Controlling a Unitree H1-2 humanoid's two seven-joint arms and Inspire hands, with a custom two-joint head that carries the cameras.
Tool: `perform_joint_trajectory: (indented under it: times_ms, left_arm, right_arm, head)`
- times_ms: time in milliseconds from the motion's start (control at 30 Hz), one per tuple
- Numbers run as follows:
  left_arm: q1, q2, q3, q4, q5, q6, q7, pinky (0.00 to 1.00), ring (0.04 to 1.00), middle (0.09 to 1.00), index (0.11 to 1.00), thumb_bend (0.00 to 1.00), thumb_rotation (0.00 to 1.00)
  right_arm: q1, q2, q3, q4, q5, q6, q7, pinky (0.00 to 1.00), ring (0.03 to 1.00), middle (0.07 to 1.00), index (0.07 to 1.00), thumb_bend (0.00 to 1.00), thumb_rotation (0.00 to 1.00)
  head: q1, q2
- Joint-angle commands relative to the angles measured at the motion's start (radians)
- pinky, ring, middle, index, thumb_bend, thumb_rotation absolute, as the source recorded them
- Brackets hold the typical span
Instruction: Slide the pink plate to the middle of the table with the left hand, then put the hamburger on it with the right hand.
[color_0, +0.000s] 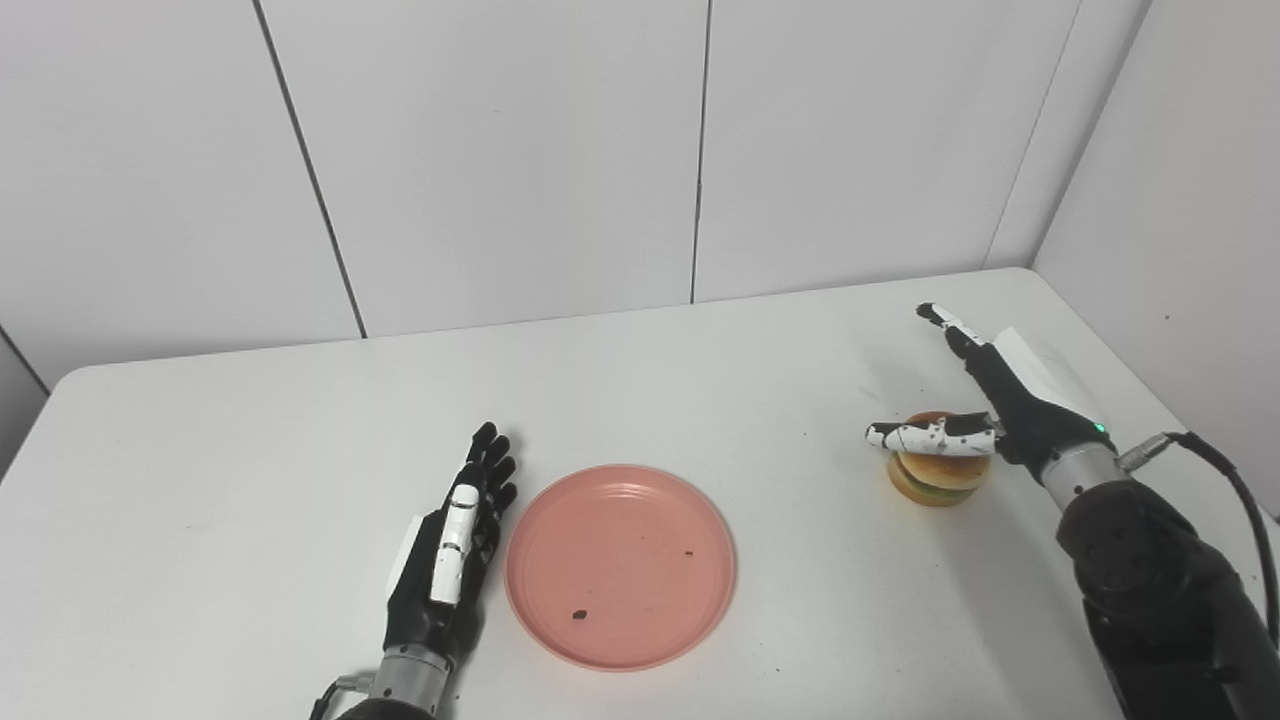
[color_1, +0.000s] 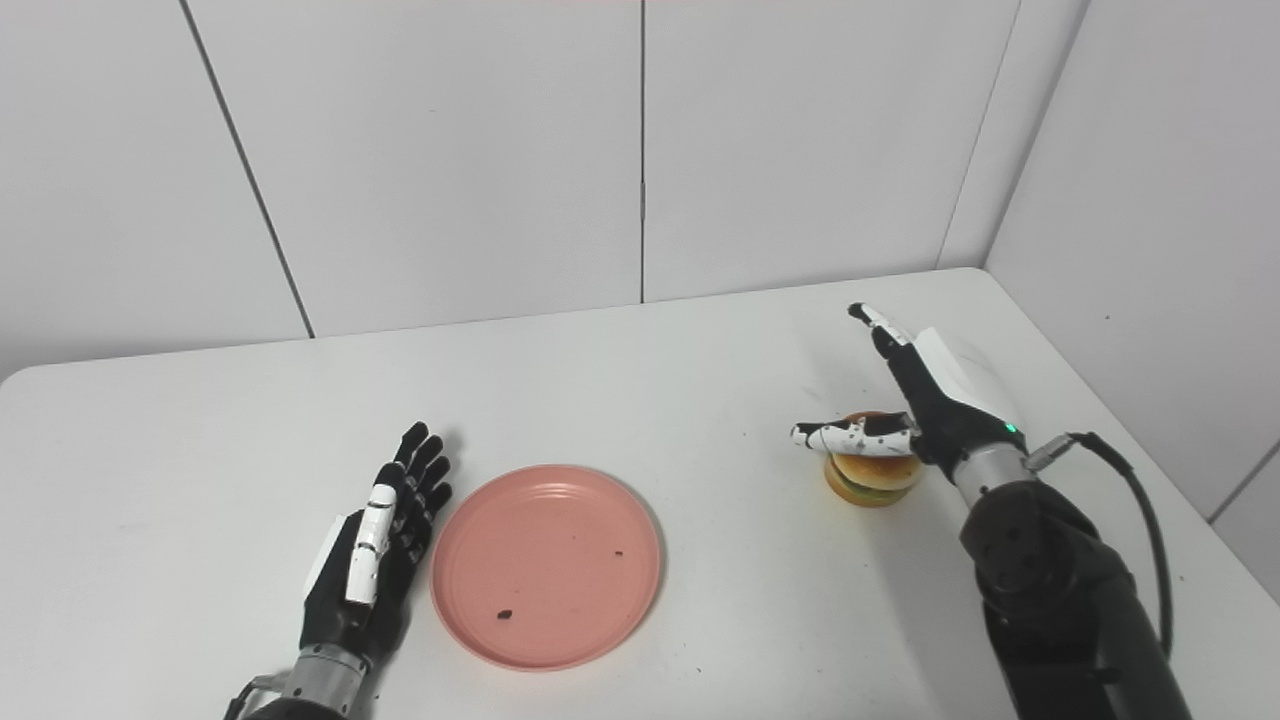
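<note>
Low in the frame, the left hand (color_0: 452, 545) rests on its edge with fingers extended, just beside the pink plate (color_0: 620, 565) on the white table (color_0: 250, 450). At right, the right hand (color_0: 985, 400) hovers open over the hamburger (color_0: 938, 478). White wall panels (color_0: 500, 150) behind.

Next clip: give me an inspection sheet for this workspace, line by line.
Surface: white table, a few faint marks.
Job's things: pink plate near the front, empty but for dark specks; hamburger to its right, off the plate.
Clutter: nothing seen.
Robot hands: left robot hand open, on its edge beside the plate's left rim; right robot hand open at the hamburger, thumb across the bun, not closed.
Cables: black cable at the right wrist.
Surroundings: white wall panels.
</note>
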Motion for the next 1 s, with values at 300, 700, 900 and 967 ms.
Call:
perform_joint_trajectory:
  times_ms: [300,700,900,967]
  left_arm:
    - [0.078,0.045,0.015,0.053,-0.019,0.001,-0.023,1.0,1.0,1.0,1.0,0.49,1.0]
    - [0.084,0.045,0.015,0.035,-0.028,0.02,-0.023,1.0,1.0,1.0,1.0,0.49,1.0]
    - [0.087,0.046,0.012,0.021,-0.016,0.033,-0.021,1.0,1.0,1.0,1.0,0.49,1.0]
    - [0.087,0.045,0.012,0.018,-0.02,0.034,-0.022,1.0,1.0,1.0,1.0,0.48,1.0]
  right_arm:
    - [-0.059,0.047,-0.085,0.013,-0.161,0.003,0.141,0.82,0.913,0.939,0.937,0.95,0.32]
    - [-0.07,0.03,-0.046,0.113,-0.243,0.003,0.152,0.71,0.857,0.914,0.931,0.96,0.35]
    - [-0.071,0.026,-0.024,0.173,-0.24,0.002,0.092,0.61,0.773,0.84,0.911,0.95,0.34]
    - [-0.075,0.032,-0.032,0.187,-0.225,0.003,0.091,0.6,0.761,0.831,0.916,0.93,0.3]
  head:
    - [-0.01,0.008]
    - [-0.01,0.014]
    - [-0.009,0.015]
    - [-0.01,0.017]
